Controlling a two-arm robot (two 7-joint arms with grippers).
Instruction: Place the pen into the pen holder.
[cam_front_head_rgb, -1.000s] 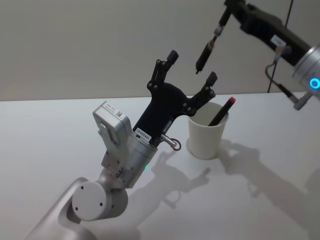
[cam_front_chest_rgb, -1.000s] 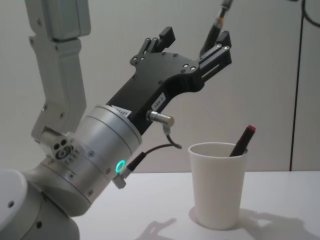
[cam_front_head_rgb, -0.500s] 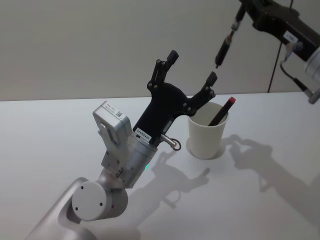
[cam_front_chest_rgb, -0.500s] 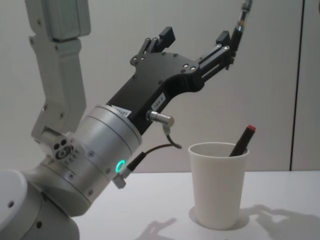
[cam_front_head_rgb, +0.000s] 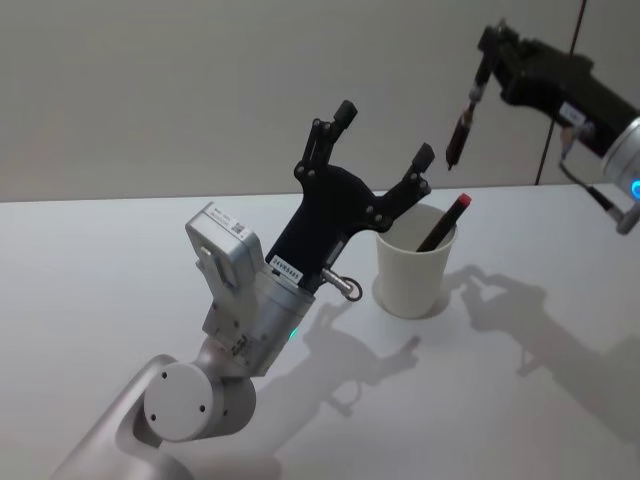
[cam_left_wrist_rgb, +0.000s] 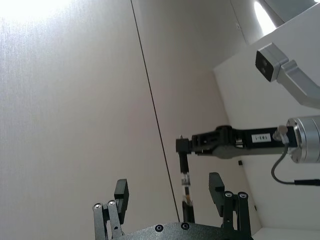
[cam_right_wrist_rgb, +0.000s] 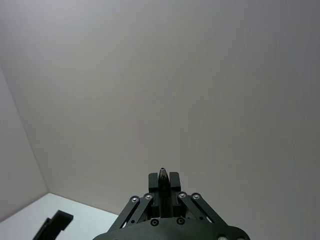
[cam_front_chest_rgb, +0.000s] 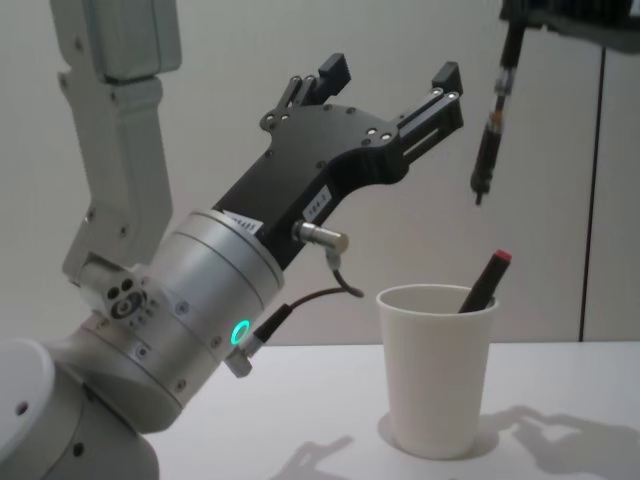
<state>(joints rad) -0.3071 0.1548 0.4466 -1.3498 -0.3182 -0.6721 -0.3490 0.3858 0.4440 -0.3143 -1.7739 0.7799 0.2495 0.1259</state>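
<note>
Head view — right gripper pinching pen

A plain white tabletop spreads wide, and a pale wall rises behind its far edge.

Right gripper closed on the pen, dark pointed tip poking out between the two black fingers. Linkage bars with silver screws spread to either side beneath the fingers. Behind the gripper, plain pale wall. Beside the gripper, a patch of white desk and a dark block, unidentifiable.
</note>
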